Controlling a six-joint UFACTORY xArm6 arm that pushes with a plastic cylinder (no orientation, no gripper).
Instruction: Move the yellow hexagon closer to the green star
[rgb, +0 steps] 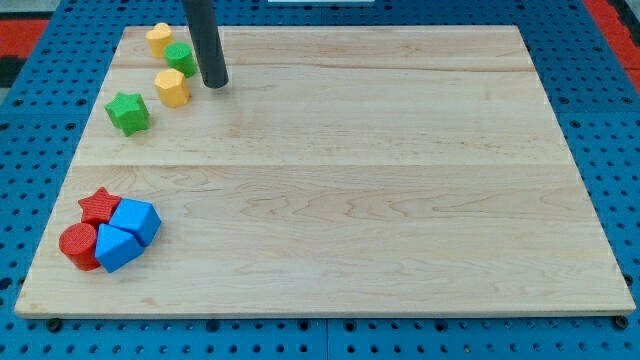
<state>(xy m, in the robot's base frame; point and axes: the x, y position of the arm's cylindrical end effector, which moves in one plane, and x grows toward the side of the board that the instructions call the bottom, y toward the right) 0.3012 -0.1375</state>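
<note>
I am standing my tip (216, 84) on the wooden worktop (350, 190), near the view's top-left corner. I carry no jaws at all, only a straight dark rod, so nothing is being held by me.

Taking the yellow hexagon (172, 87) as the landmark: my tip is sitting just to its right in the view and a touch higher, close by but with a thin strip of wood showing between us, so I am not touching it. The green star (128, 112) is lying to the hexagon's left and slightly lower in the view, near it but with a clear gap between the two. Just above the hexagon, a small green block (181, 58) is sitting, its shape hard to make out, and it is right beside my rod on its left. Further up and to the left of the hexagon, a second yellow block (158, 39) is resting by the worktop's top edge, touching or almost touching the small green block.

Well below the hexagon, near the worktop's bottom-left corner, four blocks are huddling together: a red star (99, 205), a red cylinder (78, 246) and two blue blocks (136, 218) (116, 247), all pressed against one another.
</note>
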